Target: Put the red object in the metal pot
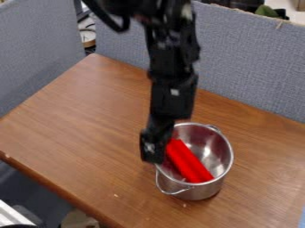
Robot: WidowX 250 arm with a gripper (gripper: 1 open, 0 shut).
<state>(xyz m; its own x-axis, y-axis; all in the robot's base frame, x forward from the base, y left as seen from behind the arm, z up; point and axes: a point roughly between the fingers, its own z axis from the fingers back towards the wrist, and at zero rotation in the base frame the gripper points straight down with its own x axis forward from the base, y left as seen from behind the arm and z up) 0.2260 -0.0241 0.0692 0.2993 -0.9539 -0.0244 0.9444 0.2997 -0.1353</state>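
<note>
The red object (pixel 187 159), a long red block, lies slanted inside the metal pot (pixel 218 150), its upper end toward the pot's back left rim. The shiny round pot stands near the front right of the wooden table (pixel 71 116). My gripper (pixel 150 147) hangs pointing down just left of the pot's rim, raised off the block and apart from it. Its jaws stand open with nothing between them.
The black arm (pixel 170 62) rises from the gripper toward the top of the view. Grey partition walls (pixel 251 53) close off the back and left of the table. The table's front edge runs near the pot.
</note>
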